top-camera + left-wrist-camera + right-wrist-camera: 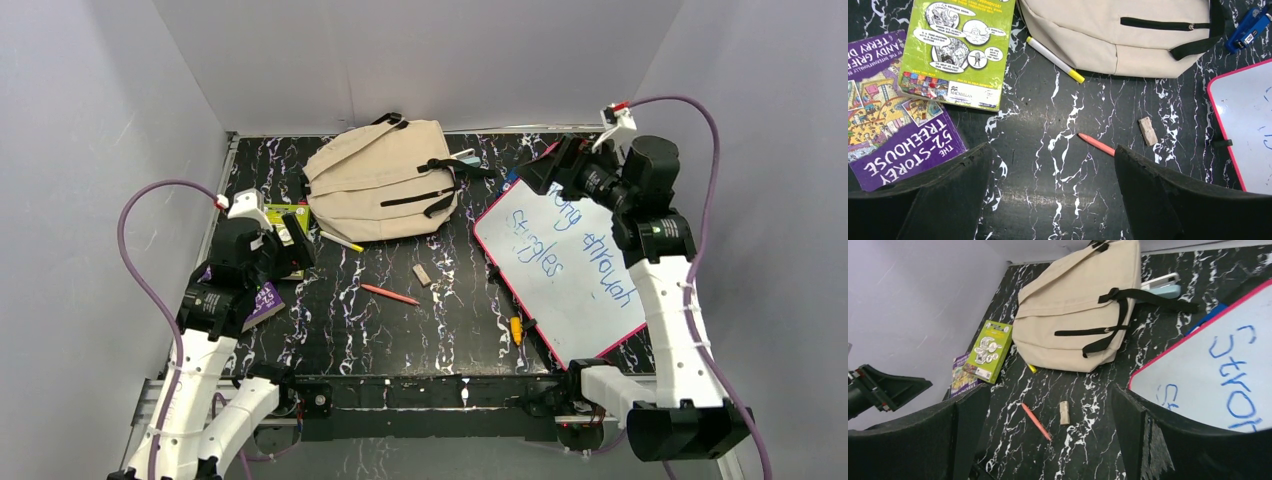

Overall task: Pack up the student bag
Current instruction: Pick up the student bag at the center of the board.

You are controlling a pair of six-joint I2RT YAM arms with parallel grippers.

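Observation:
The beige student bag [385, 180] lies zipped shut at the back middle of the table, black straps across it; it also shows in the left wrist view [1128, 35] and the right wrist view [1073, 310]. My left gripper [290, 245] is open and empty, held above the table left of the bag, over a green book [958, 50] and a purple book [893, 130]. My right gripper [535, 175] is open and empty, raised at the bag's right side above the far corner of the pink-framed whiteboard [570, 265].
A white marker with a yellow cap [1055, 60] lies by the bag's front edge. A red pencil [390, 294] and a beige eraser [421, 275] lie mid-table. A blue object [1248, 27] and a pale blue case [1163, 285] sit right of the bag. A small orange item [516, 329] lies by the whiteboard.

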